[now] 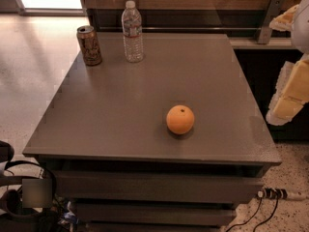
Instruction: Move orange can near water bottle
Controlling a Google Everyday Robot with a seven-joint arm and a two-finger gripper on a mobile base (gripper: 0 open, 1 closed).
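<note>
1. The grey tabletop point(145, 95) fills the middle of the view. Its right edge runs just left of the fingers, and it carries three things.
2. The gripper point(275, 69) hangs beyond the right edge of the tabletop, at the right border of the view. Its two pale yellow fingers point(289, 93) stand spread apart, one above the other, with only dark background between them. They hold nothing and touch none of the things.
3. The water bottle point(132, 33) is clear with a white cap. It stands upright near the far edge of the tabletop, well to the left of the fingers and further back.
4. The brown-and-gold drink can point(90, 45) stands upright just left of the water bottle, not touching it. Of the three things it is the farthest from the fingers.
5. The orange point(180, 119) rests on the near right part of the tabletop, its dark stem spot facing up. It is the thing closest to the fingers, lying left of the lower one, and it is well apart from the water bottle and the drink can.
</note>
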